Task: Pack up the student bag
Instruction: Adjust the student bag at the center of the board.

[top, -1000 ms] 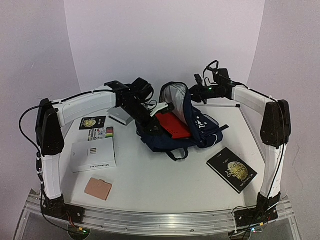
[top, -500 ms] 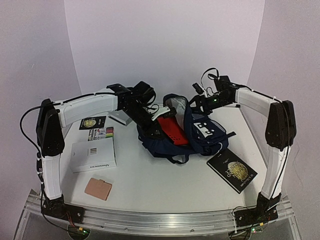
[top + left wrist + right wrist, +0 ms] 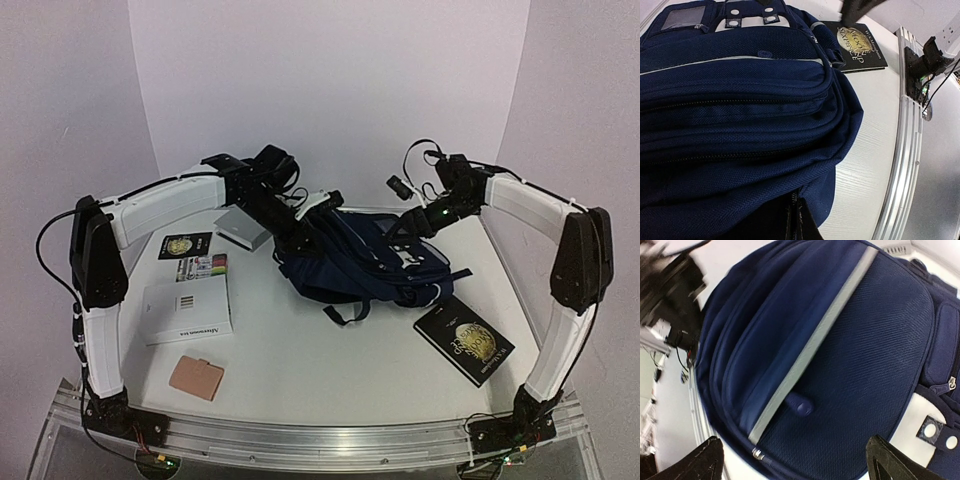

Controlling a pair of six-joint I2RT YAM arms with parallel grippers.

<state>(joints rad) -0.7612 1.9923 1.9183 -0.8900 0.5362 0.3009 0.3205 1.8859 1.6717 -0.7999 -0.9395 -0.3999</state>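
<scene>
Pinching the student bag (image 3: 365, 255) at its left edge, mid-frame on the bench (image 3: 300, 370).
Risk: the left claw (image 3: 303, 222), fully closed and apparently nipping only thin fabric, could slip off or drag the bag sideways. The bag lies flat with no opening showing, so the next item may have no way in. The left arm (image 3: 165, 200) reaches low across from frame left. The right arm (image 3: 530, 205) arcs in from the right, with the right claw (image 3: 418, 213) spread wide and empty over the bag's top.

Counted on bench (image 3: 330, 370): one student bag (image 3: 352, 270), one black book (image 3: 463, 339), one white booklet (image 3: 187, 308), one grey box (image 3: 240, 231), one tan pouch (image 3: 195, 377), two cards (image 3: 185, 244) (image 3: 201, 266).
</scene>
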